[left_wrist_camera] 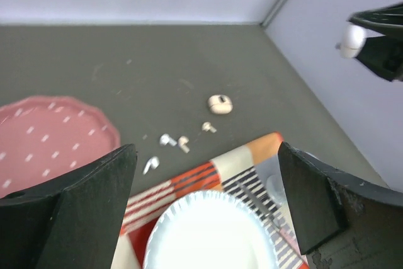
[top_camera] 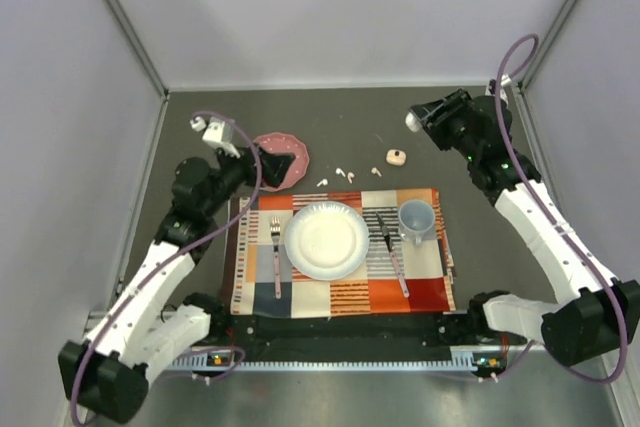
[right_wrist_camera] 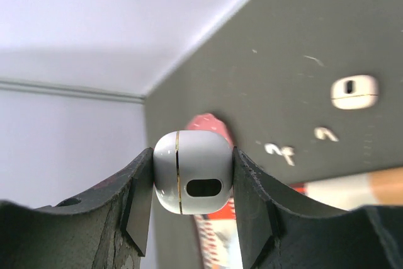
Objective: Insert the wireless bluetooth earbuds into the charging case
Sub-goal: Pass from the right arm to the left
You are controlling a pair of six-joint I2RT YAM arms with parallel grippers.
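Your right jaws are clamping the white case [right_wrist_camera: 192, 181] up in the air at the upper right of the overhead view. That's well apart from the earbuds [left_wrist_camera: 167, 139], which are lying loose on the counter [top_camera: 350, 117] just above the placemat's [top_camera: 420, 292] top edge, mid-frame. A pink case [left_wrist_camera: 220, 103] is sitting near them too. Your left jaws are hanging wide apart, gripping nothing, over the pink plate [left_wrist_camera: 44, 130]. What I'd be worrying about: the white case is looking shut to me, and you're squeezing a smooth rounded shell. So it could be twisting or popping out when you go opening it. Those buds are tiny too, so a slightly off pinch is probably flicking one away.
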